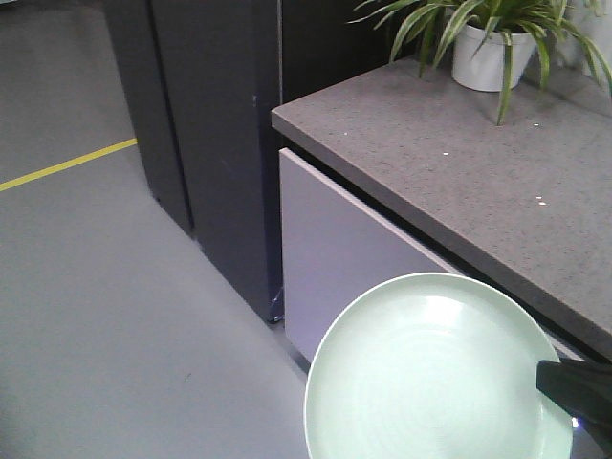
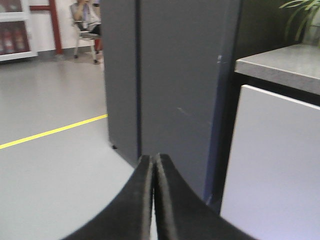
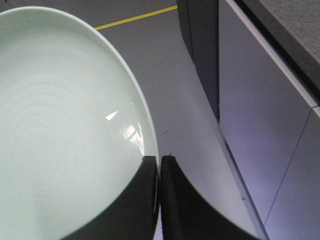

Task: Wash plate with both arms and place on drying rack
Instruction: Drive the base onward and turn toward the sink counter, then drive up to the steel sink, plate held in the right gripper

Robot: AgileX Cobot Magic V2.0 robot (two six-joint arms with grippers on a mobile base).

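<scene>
Plate: pale mint-green plate [image 1: 430,373], round with a low rim and faint concentric rings on its face. It is held in the air over the floor, off the counter.
Right fingers: right gripper [image 3: 159,159] is clenched on the plate's rim, with only a thin seam between the two black fingers [image 3: 142,200]. The plate spreads out to the left of the tips and beyond them. In the front view the gripper shows as a black block at the plate's right edge.
Left fingers: left gripper [image 2: 152,159] has its tips pressed together with nothing between them, in free air.
Surface: grey speckled countertop [image 1: 459,163], up and to the right of the right fingers; its edge overhangs a pale cabinet front [image 1: 335,249].
On the counter: potted plant [image 1: 488,53] in a white pot, well beyond the plate.
Room: a dark panel [image 2: 170,80] stands straight ahead of the left fingertips.
Floor: smooth grey floor [image 1: 96,316] lies below both grippers. A yellow line [image 2: 50,131] crosses it left of the left fingers.
Background: a seated person [image 2: 85,20], far off and blurred.
</scene>
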